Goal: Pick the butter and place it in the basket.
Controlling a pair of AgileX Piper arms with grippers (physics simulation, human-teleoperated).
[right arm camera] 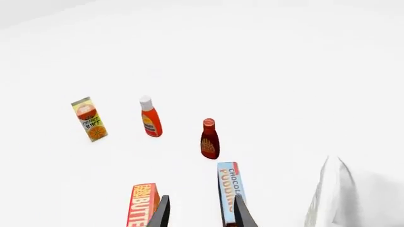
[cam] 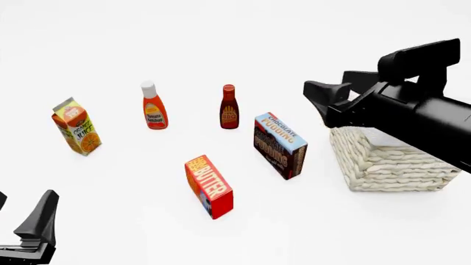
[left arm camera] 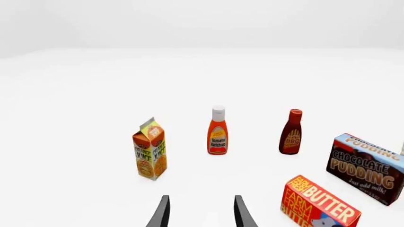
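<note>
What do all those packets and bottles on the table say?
"FARM FRESH BUTTER": small red rectangular butter box.
"CHOCOLATE PUDDING", "Just add milk!": brown-and-blue box.
"Tomato Ketchup": red white-capped bottle.
"BBQ": dark red bottle.
"ORANGE JUICE": orange-yellow carton, blurred.
Smaller print: unreadable.

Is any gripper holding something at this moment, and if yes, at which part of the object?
Nothing is held. The left gripper and the right gripper are both open and empty; the butter lies untouched on the table.
</note>
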